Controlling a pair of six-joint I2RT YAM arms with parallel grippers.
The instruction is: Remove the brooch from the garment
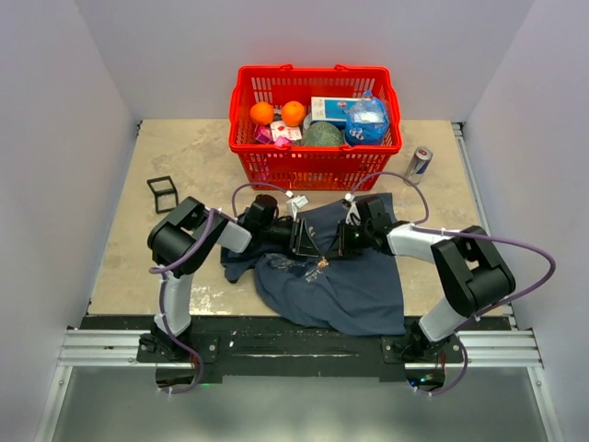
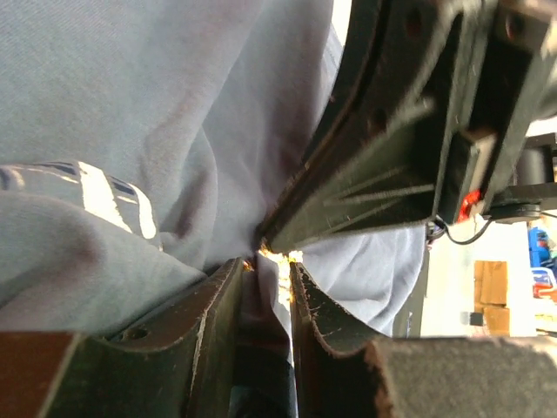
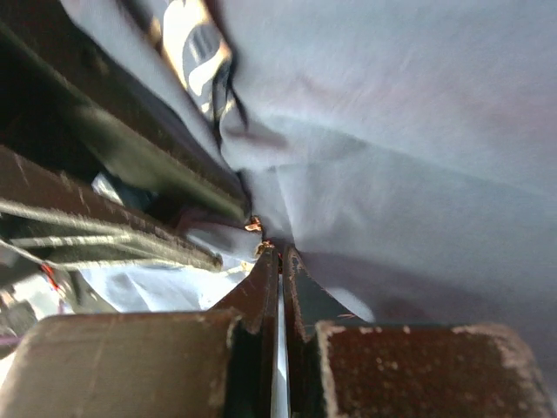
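Navy garment point(image 1: 340, 290), one gold brooch point(image 1: 324, 264): left end effector point(image 2: 265, 266) opens at garment, right end effector point(image 3: 278, 252) nips brooch.

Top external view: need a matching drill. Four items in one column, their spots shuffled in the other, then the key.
Items
1. basket
2. can
3. black frame
4. brooch

Places
A. leftmost, lying alone
B. pinned on the blue garment, near middle
C. far middle, red
D. just right of the basket

Pairs: 1-C, 2-D, 3-A, 4-B
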